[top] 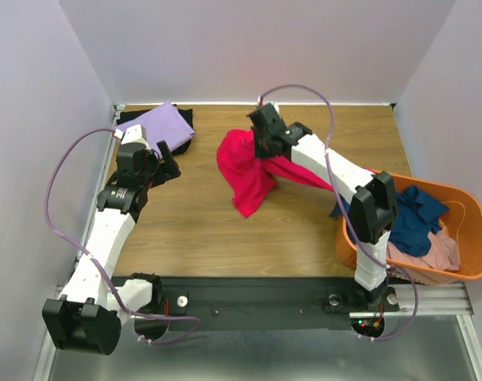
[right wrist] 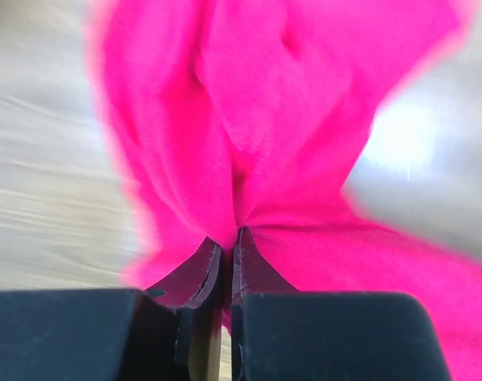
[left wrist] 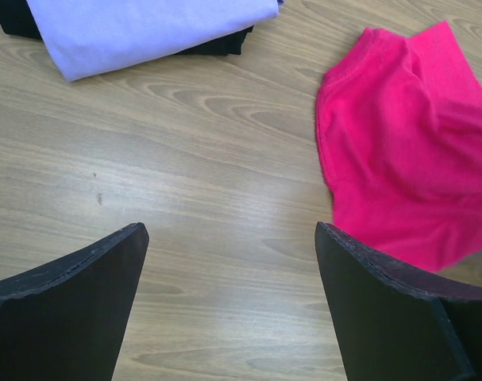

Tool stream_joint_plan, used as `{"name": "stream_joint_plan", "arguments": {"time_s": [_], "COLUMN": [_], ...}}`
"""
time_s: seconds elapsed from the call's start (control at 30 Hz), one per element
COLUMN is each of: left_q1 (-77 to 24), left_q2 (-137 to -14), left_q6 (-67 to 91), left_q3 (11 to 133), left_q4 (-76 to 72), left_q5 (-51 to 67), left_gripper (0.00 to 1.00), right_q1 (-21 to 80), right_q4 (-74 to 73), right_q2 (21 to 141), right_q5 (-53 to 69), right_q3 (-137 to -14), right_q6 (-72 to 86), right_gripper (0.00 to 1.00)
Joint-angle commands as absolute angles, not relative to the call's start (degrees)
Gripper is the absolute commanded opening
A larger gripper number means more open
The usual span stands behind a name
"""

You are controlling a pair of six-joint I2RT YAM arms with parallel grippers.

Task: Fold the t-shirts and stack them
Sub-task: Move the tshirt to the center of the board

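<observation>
My right gripper (top: 256, 147) is shut on the crimson-pink t-shirt (top: 247, 171) and holds it bunched above the middle of the table; its hem trails on the wood. In the right wrist view the cloth (right wrist: 264, 127) is pinched between the closed fingers at my right gripper (right wrist: 229, 238). My left gripper (top: 167, 159) is open and empty above bare wood, left of the pink shirt (left wrist: 407, 151). A folded lavender t-shirt (top: 155, 123) lies on a folded black one (top: 185, 133) at the back left; both show in the left wrist view, lavender (left wrist: 145, 28), black (left wrist: 217, 44).
An orange plastic tub (top: 471, 262) at the right front edge holds a navy blue shirt (top: 419, 218) and a dusty pink one (top: 427, 254). Walls close the table at the back and both sides. The right arm's cable loops over the table's back right.
</observation>
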State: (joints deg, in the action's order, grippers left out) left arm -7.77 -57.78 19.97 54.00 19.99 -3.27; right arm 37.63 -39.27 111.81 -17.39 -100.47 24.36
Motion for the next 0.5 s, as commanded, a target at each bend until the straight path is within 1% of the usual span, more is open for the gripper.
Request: {"name": "stream_joint_plan", "arguments": {"time_s": [0.0, 0.2, 0.37, 0.47], "left_q1": [-7.5, -7.5, -7.5, -7.6], "left_q2": [-56.0, -55.6, -55.9, -56.3], "left_q6": [19.3, 19.1, 19.0, 19.2], "left_q3": [53.9, 53.6, 53.8, 54.1], "left_q4": [18.5, 18.7, 18.7, 18.5], "left_q5": [-3.3, -3.7, -3.7, -3.3], "left_gripper": [0.99, 0.99, 0.99, 0.98], "right_q1": [40.2, 41.1, 42.3, 42.5], "right_q4": [-43.2, -46.7, -46.6, -46.7], "right_q2": [113.1, 115.8, 115.8, 115.6], "right_q5": [-18.2, -17.8, -16.2, -17.0], "right_q3": [-117.7, -132.0, -135.9, -135.4], "right_q6": [22.4, 22.2, 20.6, 20.8], "right_gripper": [0.0, 0.0, 0.0, 0.0]}}
